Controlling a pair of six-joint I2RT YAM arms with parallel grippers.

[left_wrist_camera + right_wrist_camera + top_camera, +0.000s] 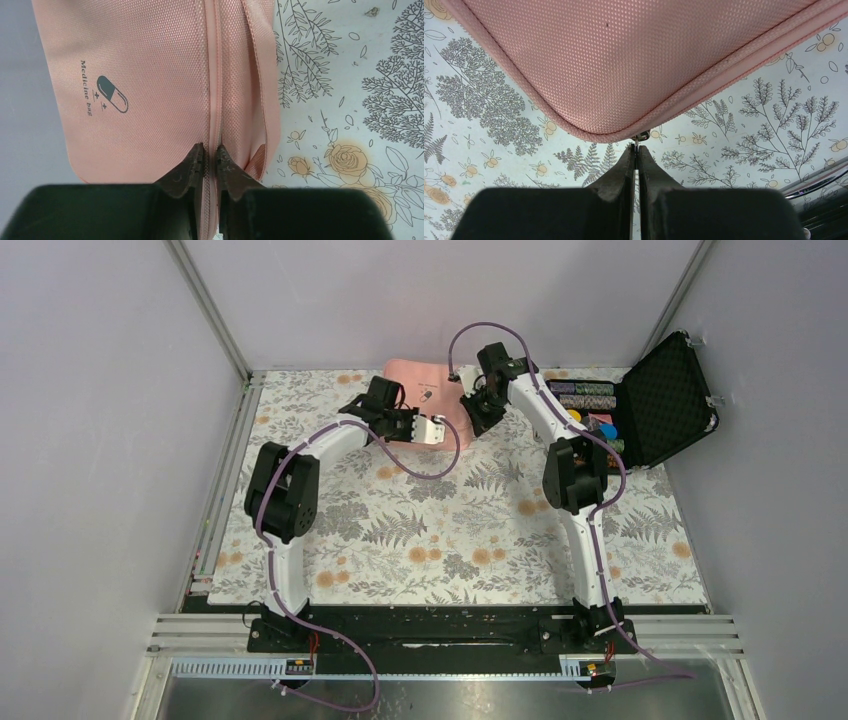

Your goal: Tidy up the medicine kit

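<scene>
Top external view: the medicine kit (428,388) lies closed, left of the open black case (655,405).
Left gripper (210,150): narrow, pinching the kit's zip seam on the side away from the black case.
Right gripper (637,149): clamped on the zip pull (640,136), at the corner nearer the black case.
Progress: lid down; zipping probably unfinished; contents hidden.
</scene>
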